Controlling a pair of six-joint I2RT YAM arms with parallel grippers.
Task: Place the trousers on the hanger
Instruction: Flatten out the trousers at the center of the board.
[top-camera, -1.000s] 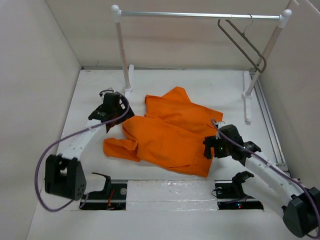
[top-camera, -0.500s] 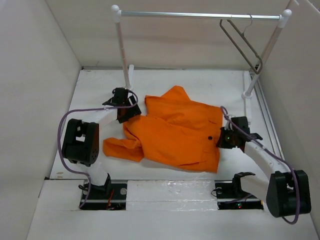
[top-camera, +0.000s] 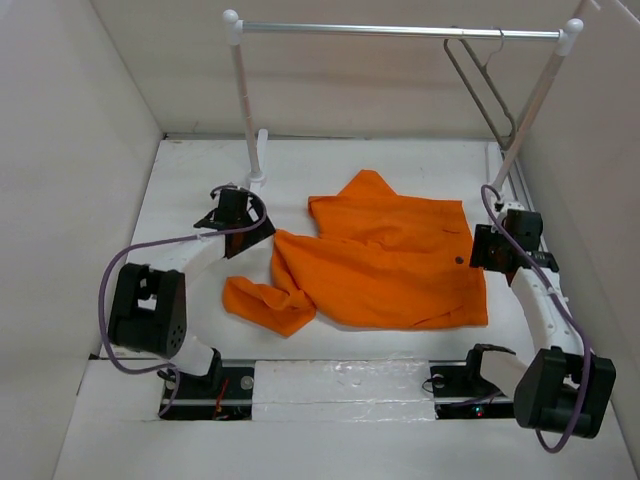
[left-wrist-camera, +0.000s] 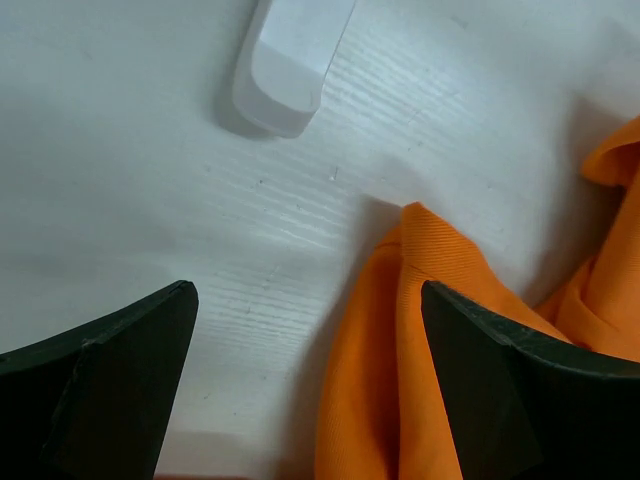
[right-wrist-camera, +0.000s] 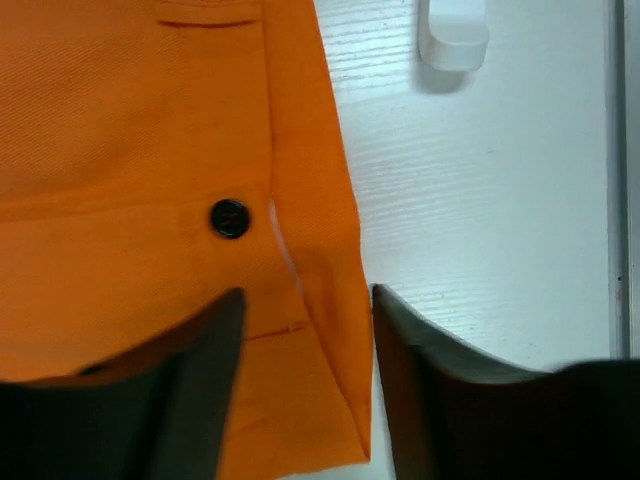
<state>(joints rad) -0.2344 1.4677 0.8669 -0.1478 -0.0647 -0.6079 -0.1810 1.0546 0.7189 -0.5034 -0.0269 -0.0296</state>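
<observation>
The orange trousers (top-camera: 390, 265) lie spread flat on the white table, waistband and dark button (top-camera: 459, 261) to the right. The hanger (top-camera: 480, 90) hangs on the rail at the back right, untouched. My left gripper (top-camera: 243, 228) is open at the trousers' left edge. In the left wrist view (left-wrist-camera: 308, 295) a fold of cloth (left-wrist-camera: 420, 330) lies on the table between the jaws, next to the right finger. My right gripper (top-camera: 480, 252) is open and low over the waistband. In the right wrist view (right-wrist-camera: 308, 295) the jaws straddle the waistband edge just below the button (right-wrist-camera: 229, 218).
The silver rail (top-camera: 400, 31) stands on two white posts (top-camera: 245, 110) at the back. Their white feet show in the wrist views (left-wrist-camera: 290, 60) (right-wrist-camera: 453, 35). A metal track (top-camera: 535, 240) runs along the right edge. White walls enclose the table on three sides.
The right gripper moved right and back, and the trousers slid right and spread flatter with the waistband. The cloth's left edge pulled away from the left gripper, which moved down.
</observation>
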